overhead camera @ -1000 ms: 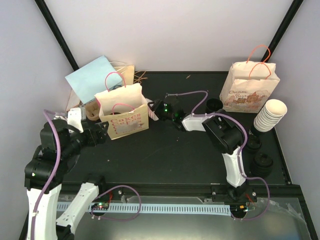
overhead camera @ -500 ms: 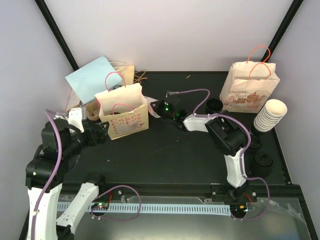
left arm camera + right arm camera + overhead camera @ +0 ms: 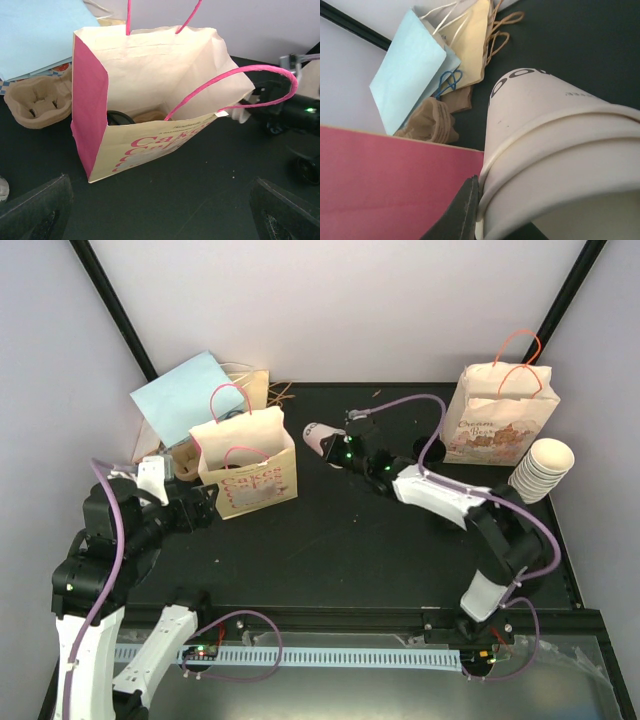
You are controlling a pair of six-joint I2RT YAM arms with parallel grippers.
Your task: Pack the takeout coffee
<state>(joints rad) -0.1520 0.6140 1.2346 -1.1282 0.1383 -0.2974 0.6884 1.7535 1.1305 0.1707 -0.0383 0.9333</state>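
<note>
Landmark: the paper bag [image 3: 256, 486] with pink handles, standing open on the left half of the table; every place below is given from it.
Right gripper [image 3: 332, 446]: a second ago its fingers stood about half apart, low by the bag's right side. Now they are drawn narrow and pinch the wall of the coffee cup [image 3: 316, 436].
Cup: you have it off the table, tilted, just beside the bag's right edge and about level with its rim. Before, the arm was folded lower and nearer to you.
Wrist check: the right wrist view has the white cup filling the frame, one dark finger [image 3: 464, 210] against its rim, with the bag's pink side panel at the lower left.
Left gripper [image 3: 203, 505]: fingers spread wide, holding nothing, parked in front of the bag; it has not moved in the last second.
Bag contents: a dark round thing [image 3: 120, 118] already sits at the bottom; I can't tell what it is.
Meaning: the pick looks done, and carrying the cup over the mouth comes next.
Watch: the pink handle arches across the opening on the cup's side, and nothing steadies the bag.
</note>
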